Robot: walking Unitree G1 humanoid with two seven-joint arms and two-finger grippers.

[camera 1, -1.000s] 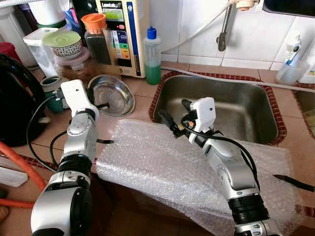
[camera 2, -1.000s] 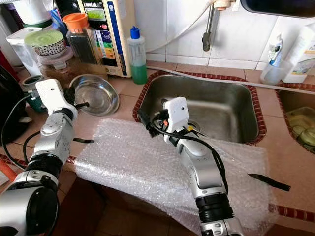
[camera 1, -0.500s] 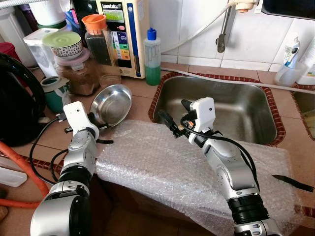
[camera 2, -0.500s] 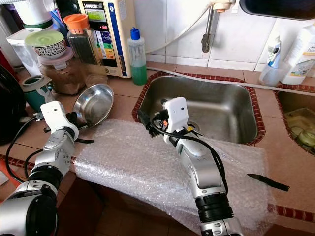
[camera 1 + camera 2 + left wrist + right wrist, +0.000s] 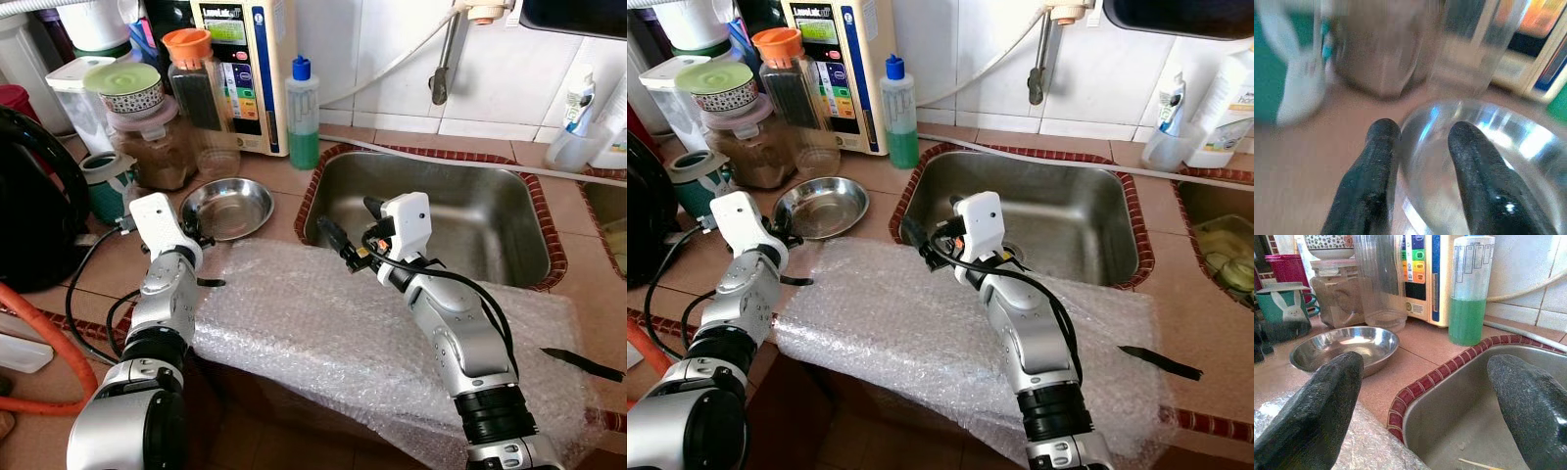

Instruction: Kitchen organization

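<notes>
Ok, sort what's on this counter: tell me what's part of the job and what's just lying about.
In play: steel bowl, its rim between the left gripper fingers; right gripper, open over the sink edge.

Lying about: bubble wrap, green soap bottle, bunny mug, brown jar.

Blurred left wrist view (motion smear): steel bowl [image 5: 1484,161] cropped, rabbit mug [image 5: 1288,73] indistinct.

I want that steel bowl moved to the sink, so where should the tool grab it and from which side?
Grip the thin rim of the steel bowl on its near-left edge, one finger inside and one outside, as the left tool is placed now. The bowl sits flat and shallow, too wide to span, and jars crowd its far side, so coming from the front-left seems best.
</notes>
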